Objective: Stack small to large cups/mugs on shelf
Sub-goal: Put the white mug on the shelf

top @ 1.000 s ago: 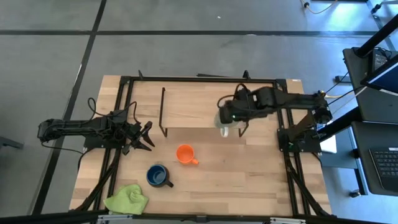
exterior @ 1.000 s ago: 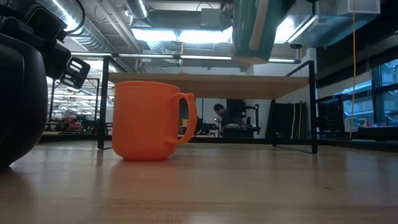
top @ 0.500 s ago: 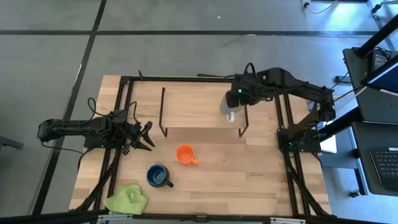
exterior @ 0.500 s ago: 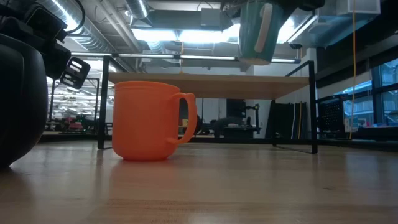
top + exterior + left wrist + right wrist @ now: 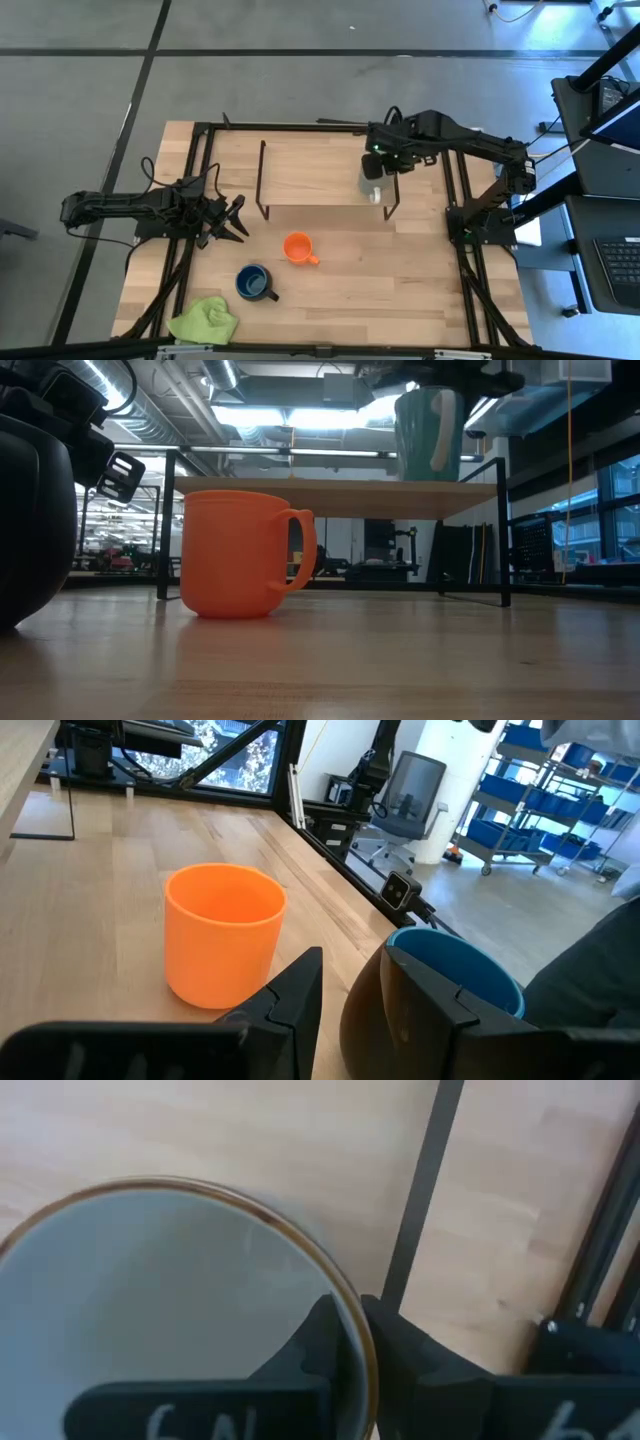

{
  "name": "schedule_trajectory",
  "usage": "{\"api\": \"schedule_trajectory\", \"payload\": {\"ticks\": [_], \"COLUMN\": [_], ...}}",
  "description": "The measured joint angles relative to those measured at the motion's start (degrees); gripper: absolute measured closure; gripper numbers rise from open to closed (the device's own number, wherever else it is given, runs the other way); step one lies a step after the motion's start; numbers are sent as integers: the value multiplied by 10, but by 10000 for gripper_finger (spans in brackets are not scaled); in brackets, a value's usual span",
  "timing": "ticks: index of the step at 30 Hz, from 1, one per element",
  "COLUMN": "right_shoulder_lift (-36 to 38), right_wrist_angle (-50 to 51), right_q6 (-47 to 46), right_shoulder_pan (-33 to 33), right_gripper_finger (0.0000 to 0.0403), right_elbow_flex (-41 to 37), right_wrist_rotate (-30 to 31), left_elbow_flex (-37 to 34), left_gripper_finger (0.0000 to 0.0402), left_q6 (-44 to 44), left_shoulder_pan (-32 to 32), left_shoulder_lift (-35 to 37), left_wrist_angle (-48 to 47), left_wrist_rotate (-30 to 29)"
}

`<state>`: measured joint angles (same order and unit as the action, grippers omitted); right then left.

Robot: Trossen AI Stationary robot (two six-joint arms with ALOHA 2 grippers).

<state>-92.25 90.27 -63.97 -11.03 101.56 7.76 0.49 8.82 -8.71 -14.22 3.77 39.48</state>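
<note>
right gripper [image 5: 374, 166]: reached over the shelf's [image 5: 310, 172] right end, fingers pinched on the teal mug's [image 5: 428, 435] rim, mug upright just above the board. left gripper [image 5: 236, 217]: low over the wooden table [image 5: 400, 270], fingers apart. orange mug [image 5: 297, 247], blue mug [image 5: 254, 282]: on table.

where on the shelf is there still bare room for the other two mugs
The shelf is bare from its left end to the middle. Its right end is crowded: the right gripper holds the teal mug by the rim there. The orange mug and blue mug sit on the table in front.
</note>
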Motion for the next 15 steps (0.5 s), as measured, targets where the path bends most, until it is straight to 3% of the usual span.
{"api": "schedule_trajectory", "payload": {"ticks": [15], "right_shoulder_lift": [2], "right_wrist_angle": [-3], "right_q6": [5], "right_shoulder_pan": [8], "right_gripper_finger": [368], "right_elbow_flex": [9], "right_wrist_rotate": [41], "left_elbow_flex": [0], "left_gripper_finger": [302], "left_q6": [0], "left_shoulder_pan": [0], "left_shoulder_lift": [0], "left_wrist_angle": [0], "left_wrist_rotate": [0]}}
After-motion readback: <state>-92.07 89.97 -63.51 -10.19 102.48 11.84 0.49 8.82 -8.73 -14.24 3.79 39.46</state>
